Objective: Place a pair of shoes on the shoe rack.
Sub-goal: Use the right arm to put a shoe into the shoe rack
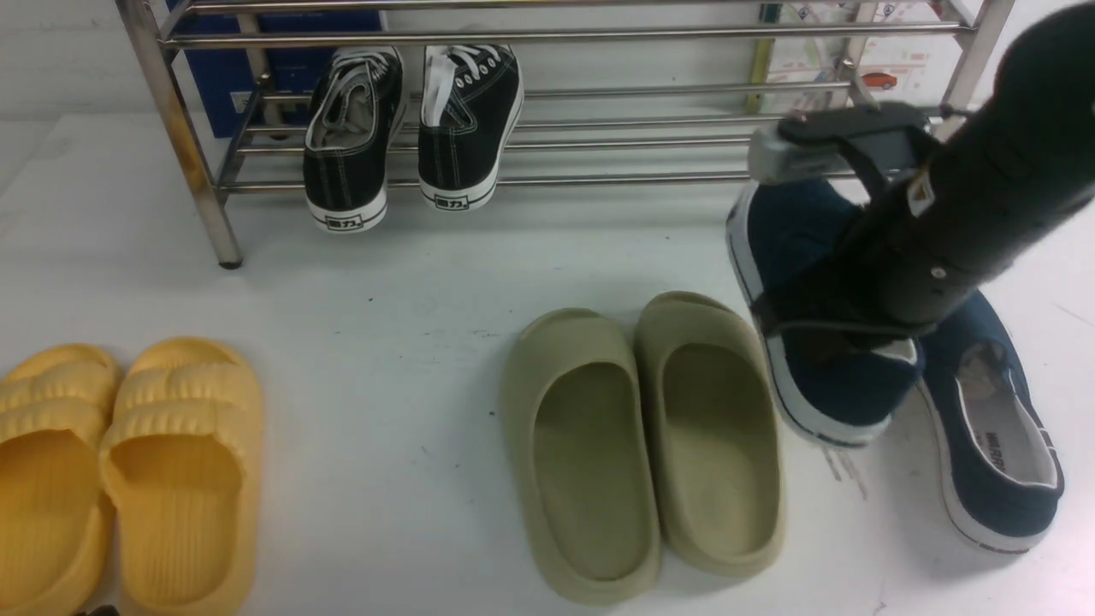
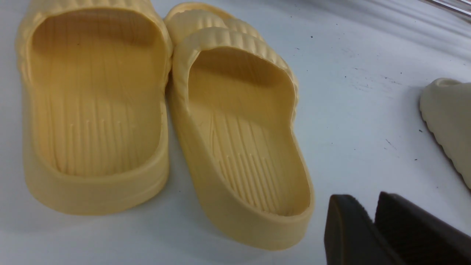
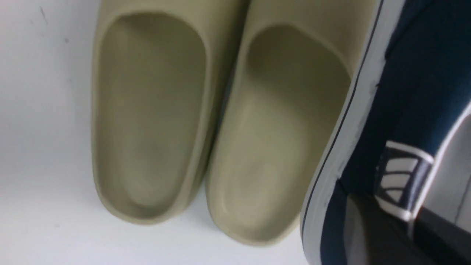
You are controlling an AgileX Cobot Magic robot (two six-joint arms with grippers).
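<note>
My right gripper [image 1: 843, 342] is shut on the heel of a navy canvas shoe with a white sole [image 1: 796, 239] and holds it tilted, toe toward the rack, above the table. In the right wrist view the gripper [image 3: 415, 228] clamps the heel collar of the navy shoe [image 3: 415, 73]. The second navy shoe [image 1: 997, 428] lies on the table at the right. The metal shoe rack [image 1: 599, 180] stands at the back. My left gripper [image 2: 358, 206] is partly open and empty, low over the table beside the yellow slippers [image 2: 239, 140].
A pair of black sneakers [image 1: 411, 128] sits on the rack's lower shelf at the left. Olive slippers [image 1: 650, 436] lie just left of the held shoe. Yellow slippers [image 1: 184, 479] lie at the front left. The rack's right half holds no shoes.
</note>
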